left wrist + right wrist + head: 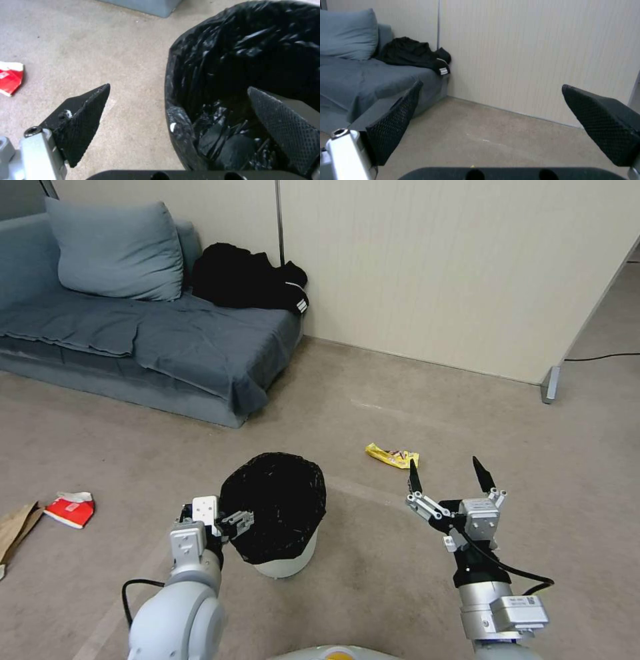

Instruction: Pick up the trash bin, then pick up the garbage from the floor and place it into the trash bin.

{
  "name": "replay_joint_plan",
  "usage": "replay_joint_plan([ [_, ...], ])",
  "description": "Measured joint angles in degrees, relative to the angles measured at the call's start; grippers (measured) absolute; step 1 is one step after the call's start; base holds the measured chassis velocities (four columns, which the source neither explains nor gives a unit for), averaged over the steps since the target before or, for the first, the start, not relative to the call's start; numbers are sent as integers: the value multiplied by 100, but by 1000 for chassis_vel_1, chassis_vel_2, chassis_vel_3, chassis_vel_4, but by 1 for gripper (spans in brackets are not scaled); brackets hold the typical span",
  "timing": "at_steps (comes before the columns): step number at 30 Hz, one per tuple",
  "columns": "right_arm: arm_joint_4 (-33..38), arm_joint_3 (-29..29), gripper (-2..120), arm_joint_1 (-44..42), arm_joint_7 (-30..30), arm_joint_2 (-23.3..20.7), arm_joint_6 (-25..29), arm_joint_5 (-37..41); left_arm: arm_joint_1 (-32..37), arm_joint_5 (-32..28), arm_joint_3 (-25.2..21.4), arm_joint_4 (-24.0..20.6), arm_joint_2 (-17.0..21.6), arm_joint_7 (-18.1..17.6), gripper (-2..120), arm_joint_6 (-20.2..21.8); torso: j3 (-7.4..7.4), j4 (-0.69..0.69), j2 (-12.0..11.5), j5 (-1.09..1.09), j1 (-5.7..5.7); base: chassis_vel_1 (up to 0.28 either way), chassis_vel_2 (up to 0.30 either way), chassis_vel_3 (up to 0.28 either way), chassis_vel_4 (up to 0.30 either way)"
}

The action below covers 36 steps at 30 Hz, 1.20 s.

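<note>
Brown paper bag (15,528) is chopped off at the left edge, and the trash bin (283,563) liner hides its inside.

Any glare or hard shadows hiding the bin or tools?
Head view: even light, faint shadow under the bin; right tool clear. Left wrist view: small glints on the liner, bin's inside dark by the left tool. Right wrist view: no glare.

Head cam high, angled down over carpet, trash bin (273,513) close in front. Left wrist cam tight on the bin rim, looking down. Right wrist cam looks level at sofa (360,82) and wall, shared with head.
</note>
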Motion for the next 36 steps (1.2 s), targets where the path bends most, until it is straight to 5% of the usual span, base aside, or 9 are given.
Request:
replay_joint_plan([
  [10,-102,-63,100,15,-37,21,26,-135,-434,-351,2,956,-93,-222,99,-108,0,1,0,0,0,0,0,0,0],
  [18,-102,-56,100,-29,-37,27,38,-147,-521,-622,52,1137,-140,-319,90,-117,0,1,0,1,0,0,0,0,0],
  [36,53,68,100,-61,-35,3,104,-160,-413,-730,-1,1159,-284,-566,19,-176,0,1,0,2,0,0,0,0,0],
])
